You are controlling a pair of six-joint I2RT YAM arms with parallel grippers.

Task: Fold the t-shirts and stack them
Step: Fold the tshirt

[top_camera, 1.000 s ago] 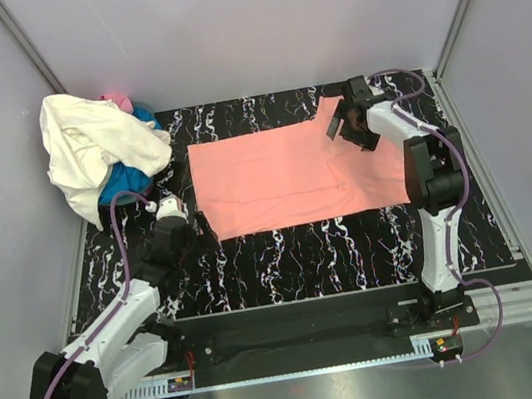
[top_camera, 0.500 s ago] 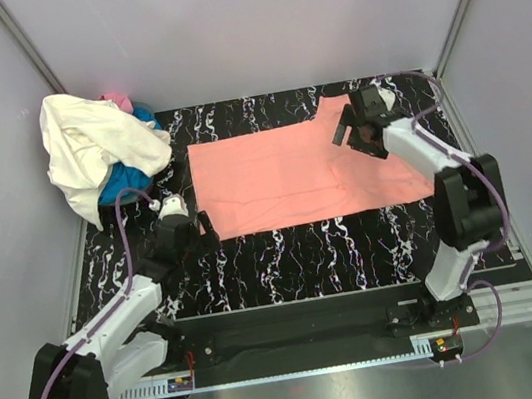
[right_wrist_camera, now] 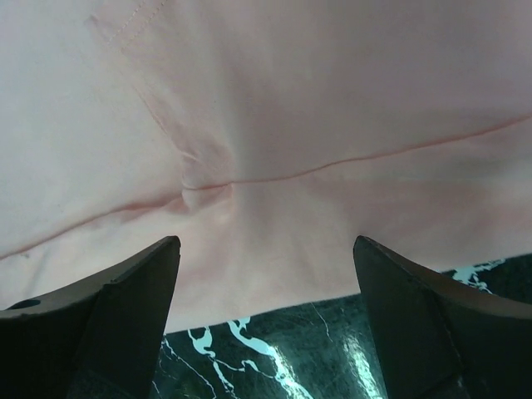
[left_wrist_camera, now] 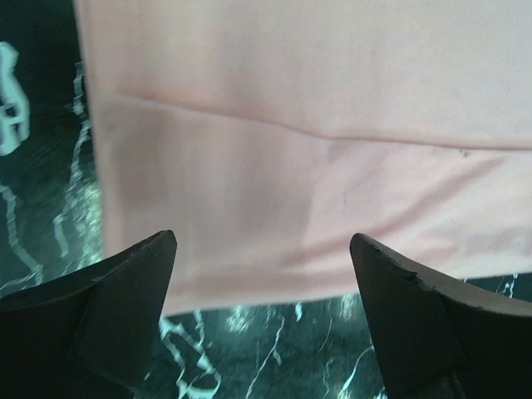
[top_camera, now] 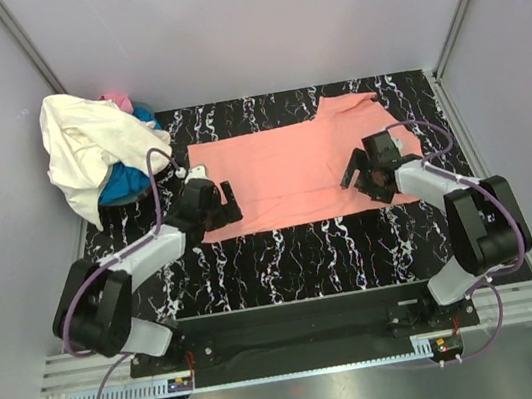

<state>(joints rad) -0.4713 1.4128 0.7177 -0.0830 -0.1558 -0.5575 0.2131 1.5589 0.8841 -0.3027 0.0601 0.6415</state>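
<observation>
- Progress: early. Salmon-pink shirt (top_camera: 292, 170) lies folded in half lengthwise on the table (top_camera: 354, 246).
- Outstanding: heap of shirts (top_camera: 87, 157), cream-white over blue and hot pink, sits unfolded just beyond the salmon-pink shirt's far-left corner; no stack begun.
- Left fingers (left_wrist_camera: 108, 291): spread wide, empty, above its near-left corner.
- Right fingers (right_wrist_camera: 116, 291): spread wide, empty, above its near edge, right end.

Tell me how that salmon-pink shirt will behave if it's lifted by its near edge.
Probably floppy: the salmon-pink t-shirt lies flat with soft creases, so a lifted edge should sag and drape. Likely light, since the cloth looks thin. Pushed, it would likely bunch up rather than slide whole.
</observation>
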